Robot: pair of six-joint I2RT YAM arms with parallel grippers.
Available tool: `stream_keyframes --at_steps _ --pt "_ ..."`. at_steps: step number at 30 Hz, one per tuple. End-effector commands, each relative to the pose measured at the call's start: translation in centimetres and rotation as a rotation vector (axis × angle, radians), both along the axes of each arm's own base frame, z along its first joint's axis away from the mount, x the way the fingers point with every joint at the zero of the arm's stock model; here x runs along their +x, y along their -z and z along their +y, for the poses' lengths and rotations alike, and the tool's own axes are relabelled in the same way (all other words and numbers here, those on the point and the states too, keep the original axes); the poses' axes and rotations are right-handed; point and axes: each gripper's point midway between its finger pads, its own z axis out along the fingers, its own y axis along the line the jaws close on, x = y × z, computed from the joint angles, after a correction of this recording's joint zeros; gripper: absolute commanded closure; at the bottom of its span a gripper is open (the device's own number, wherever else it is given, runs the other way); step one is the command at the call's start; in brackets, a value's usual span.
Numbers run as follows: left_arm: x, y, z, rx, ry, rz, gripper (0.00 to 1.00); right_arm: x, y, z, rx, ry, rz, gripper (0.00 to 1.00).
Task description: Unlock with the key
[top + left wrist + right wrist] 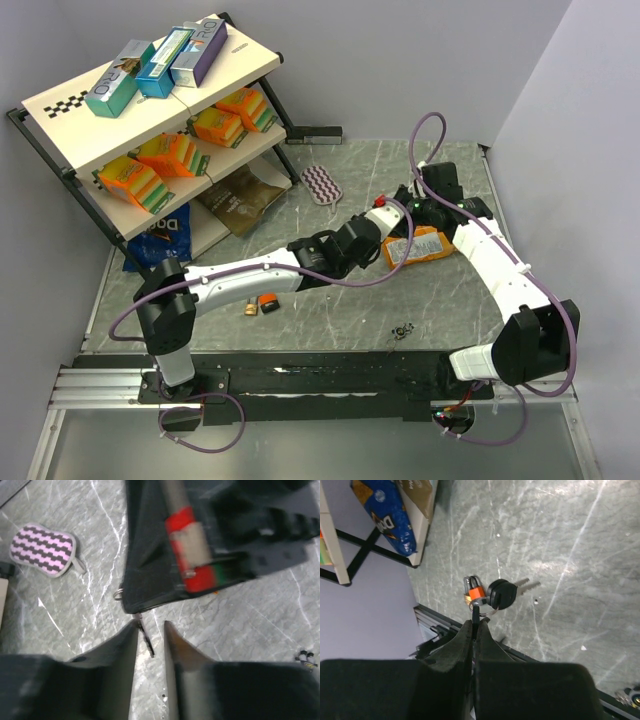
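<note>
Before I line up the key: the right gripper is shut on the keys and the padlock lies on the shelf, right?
One thing is off: the top view shows the padlock lying on the table, beside the left arm. The right gripper is shut on the keys.

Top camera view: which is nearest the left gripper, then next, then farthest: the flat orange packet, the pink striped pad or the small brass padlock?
1. Flat orange packet, just right of the left gripper.
2. Pink striped pad, farther back, to its left.
3. Small brass padlock, far left, nearer the front.
</note>
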Motion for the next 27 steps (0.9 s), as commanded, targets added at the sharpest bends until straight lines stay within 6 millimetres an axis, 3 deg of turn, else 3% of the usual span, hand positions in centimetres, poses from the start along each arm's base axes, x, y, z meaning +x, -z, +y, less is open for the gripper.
stream_keyframes --at_steps 1,3,12,14,16,17,18,21,24,25,27 --pt "0.4 -1.8 -1.0 -0.025 -0.001 -0.037 0.82 0.7 -2.1 0.7 0.036 -0.009 -0.038 1.0" --pt "0.6 -1.5 -0.9 -0.013 -0.013 -0.034 0.99 0.7 -2.1 0.8 0.04 -0.012 -0.036 1.0" --pt "0.1 -1.8 -0.8 -0.048 0.021 -0.036 0.99 1.2 -1.7 0.8 0.05 -0.014 -0.028 1.0" --pt "0.1 -1.8 -0.8 -0.061 0.046 -0.014 0.99 1.3 -1.6 0.8 0.053 -0.011 -0.021 0.94" --pt "0.2 -1.5 -0.6 -0.083 0.057 0.023 0.99 1.5 -1.6 0.6 0.071 -0.009 -0.023 0.82" --pt "0.8 -1.7 0.0 -0.1 0.059 0.041 0.99 1.6 -1.5 0.4 0.074 -0.004 -0.021 0.74" --pt "0.4 -1.6 -0.4 -0.132 0.1 0.085 0.99 1.8 -1.5 0.0 0.074 0.012 -0.021 0.58" --pt "0.8 -1.7 0.2 -0.194 0.139 0.171 0.99 2.0 -1.3 -1.2 0.087 0.049 -0.029 0.37" --pt "1.4 -1.2 1.4 -0.196 0.144 0.229 0.99 2.4 -1.3 -2.9 0.101 0.093 -0.06 0.25" --pt "0.7 -1.4 1.1 -0.211 0.196 0.268 0.99 2.4 -1.3 -3.7 0.099 0.096 -0.081 0.23" --pt "0.9 -0.9 2.3 -0.203 0.206 0.334 0.99 2.6 -1.5 -4.1 0.083 0.076 -0.133 0.22"
